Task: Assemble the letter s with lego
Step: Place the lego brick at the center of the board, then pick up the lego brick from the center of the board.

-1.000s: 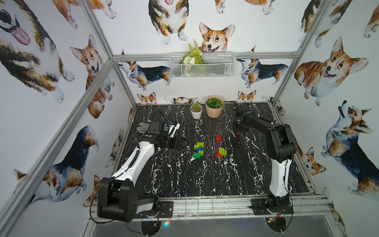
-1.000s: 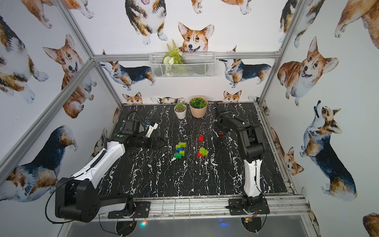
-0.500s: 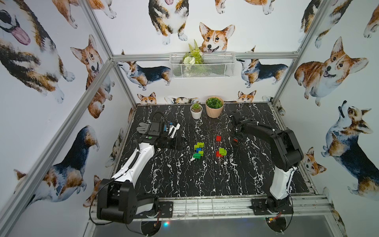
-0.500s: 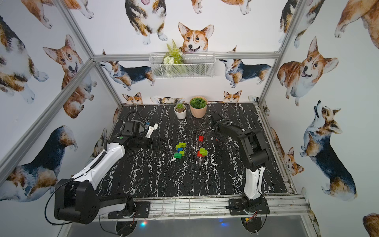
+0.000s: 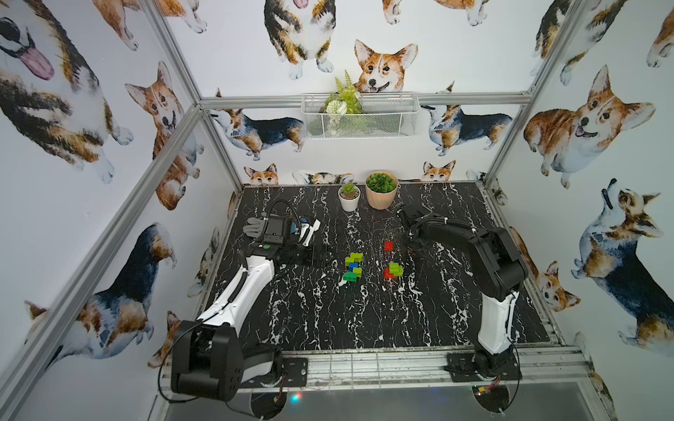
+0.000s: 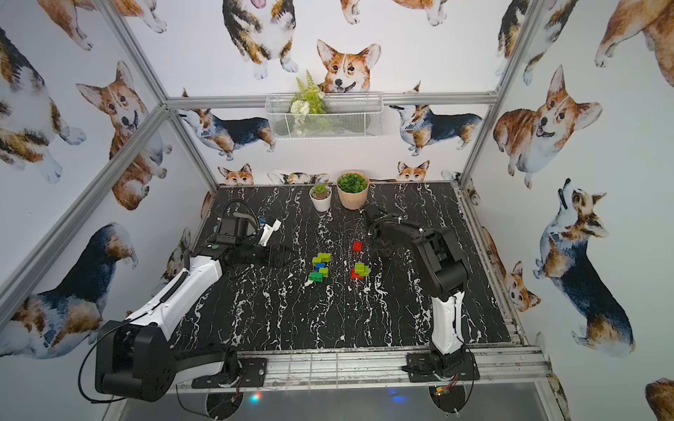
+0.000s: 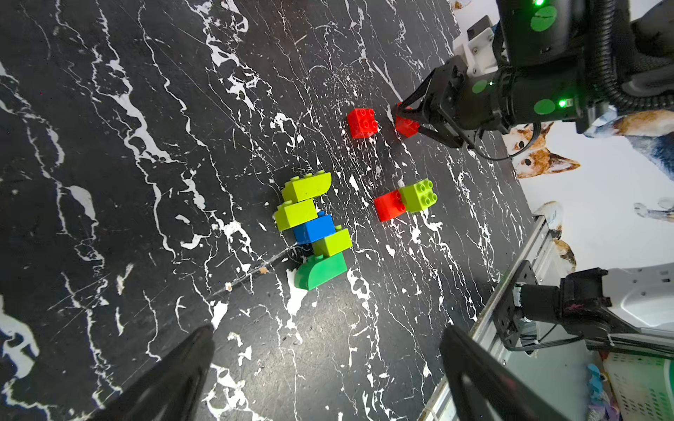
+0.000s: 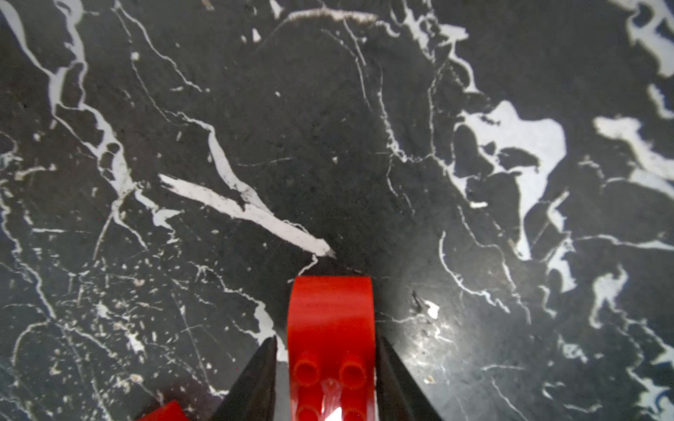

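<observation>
A joined stack of lime, blue and dark green lego (image 5: pixel 353 266) (image 6: pixel 321 268) (image 7: pixel 313 226) lies mid-table. To its right is a red and lime pair (image 5: pixel 394 270) (image 7: pixel 405 202), and behind that a loose red brick (image 5: pixel 388 246) (image 7: pixel 362 123). My right gripper (image 8: pixel 326 340) (image 7: pixel 405 120) is low over the table beside that loose brick. It straddles another red brick (image 8: pixel 330 320), with a thin gap showing along one finger. My left gripper (image 7: pixel 327 331) (image 5: pixel 324 255) hovers wide open left of the stack, holding nothing.
Two plant pots, a white one (image 5: pixel 349 198) and a tan one (image 5: pixel 381 189), stand at the table's back edge, close behind the right gripper. A wire basket (image 5: pixel 359 115) hangs on the back wall. A metal rail (image 5: pixel 364 364) runs along the front edge.
The right arm has swung down and left, bringing its red brick to the table near the loose red brick, and its jaws have parted. The left arm has moved only slightly, its elbow sinking a little.
</observation>
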Motion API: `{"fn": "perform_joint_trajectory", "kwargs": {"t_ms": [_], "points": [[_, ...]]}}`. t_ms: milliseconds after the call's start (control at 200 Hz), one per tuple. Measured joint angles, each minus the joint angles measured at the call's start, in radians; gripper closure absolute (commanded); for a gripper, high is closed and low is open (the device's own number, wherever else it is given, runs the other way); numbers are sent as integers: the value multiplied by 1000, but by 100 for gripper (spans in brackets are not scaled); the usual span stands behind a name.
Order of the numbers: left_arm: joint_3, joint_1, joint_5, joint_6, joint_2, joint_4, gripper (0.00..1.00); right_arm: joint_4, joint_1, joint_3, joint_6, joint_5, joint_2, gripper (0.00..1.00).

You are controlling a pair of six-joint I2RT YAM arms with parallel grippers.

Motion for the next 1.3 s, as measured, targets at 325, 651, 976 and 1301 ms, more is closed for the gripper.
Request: {"fn": "perform_joint_trajectory", "kwargs": {"t_ms": [325, 651, 976, 1301], "points": [[0, 0, 0, 0, 0, 0, 0, -5, -5, 1, -16, 15, -89, 29], [0, 0, -4, 0, -11, -2, 0, 48, -112, -110, -626, -190, -274, 31], [7, 0, -15, 1, -27, -21, 0, 15, -251, -150, -1461, -401, -347, 31], [13, 0, -34, 8, -46, -53, 0, 3, -259, -165, -1877, -373, -247, 28]]}}
